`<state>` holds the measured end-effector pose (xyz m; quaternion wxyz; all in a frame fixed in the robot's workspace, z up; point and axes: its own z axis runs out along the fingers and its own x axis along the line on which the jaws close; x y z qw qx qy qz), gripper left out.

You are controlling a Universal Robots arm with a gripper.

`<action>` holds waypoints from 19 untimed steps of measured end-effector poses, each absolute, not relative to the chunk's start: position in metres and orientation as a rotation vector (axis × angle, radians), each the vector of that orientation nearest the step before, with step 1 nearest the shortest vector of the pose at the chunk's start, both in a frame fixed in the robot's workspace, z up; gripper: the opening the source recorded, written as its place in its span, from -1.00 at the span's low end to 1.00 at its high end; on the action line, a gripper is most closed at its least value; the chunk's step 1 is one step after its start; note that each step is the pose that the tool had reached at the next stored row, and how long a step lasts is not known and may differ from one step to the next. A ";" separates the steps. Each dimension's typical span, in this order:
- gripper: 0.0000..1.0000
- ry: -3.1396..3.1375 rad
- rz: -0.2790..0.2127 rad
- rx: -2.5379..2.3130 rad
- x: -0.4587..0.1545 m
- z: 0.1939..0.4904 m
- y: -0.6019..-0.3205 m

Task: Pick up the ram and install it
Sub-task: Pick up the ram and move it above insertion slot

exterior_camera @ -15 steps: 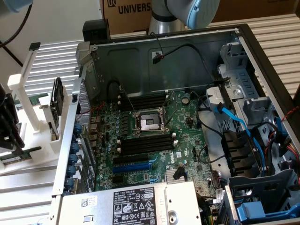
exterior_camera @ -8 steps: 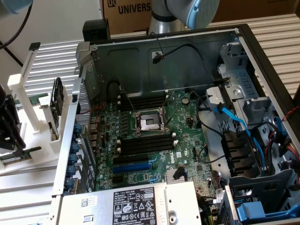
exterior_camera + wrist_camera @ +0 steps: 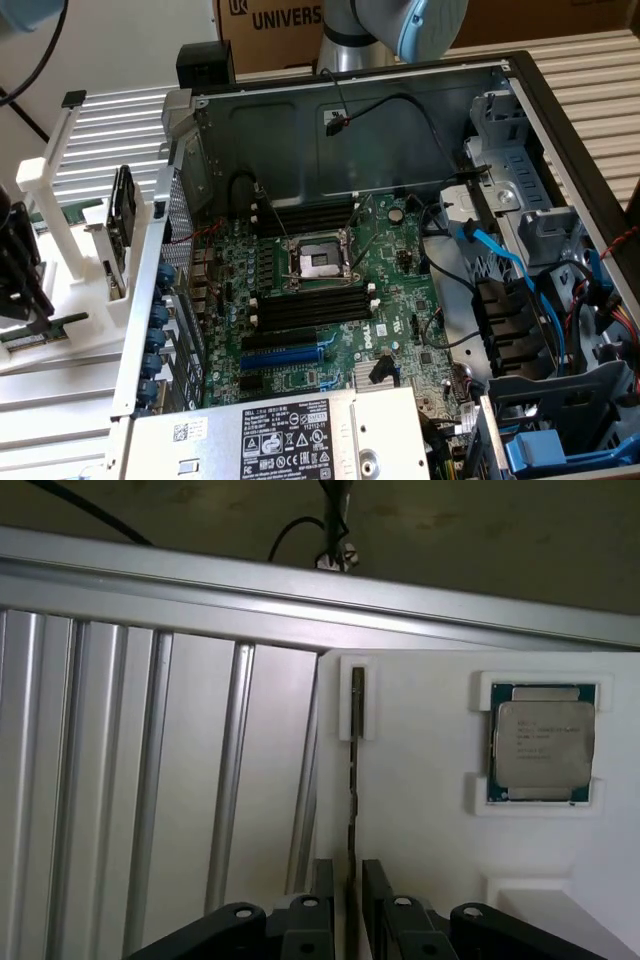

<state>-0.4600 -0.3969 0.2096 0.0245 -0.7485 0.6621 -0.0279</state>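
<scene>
Ram point(image 3: 356, 705) matt circuit board; holder point(image 3: 425, 810) matt white plastic; processor point(image 3: 541, 742) dull metal.

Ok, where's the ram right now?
In the wrist view, the ram stands on edge in the white holder, between the open gripper's fingers, beside the processor chip.

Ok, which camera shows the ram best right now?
The wrist view. There the ram stands edge-on in its white holder, its near end between the open gripper's fingers, not yet pinched. In the exterior view it is a short green strip at the exterior view's left, below the gripper.
</scene>
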 end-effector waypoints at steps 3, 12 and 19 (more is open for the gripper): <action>-0.48 2.049 -0.080 -2.316 -0.460 0.209 -0.397; -0.48 2.057 -0.060 -2.325 -0.460 0.207 -0.397; -0.48 2.059 -0.054 -2.327 -0.457 0.204 -0.397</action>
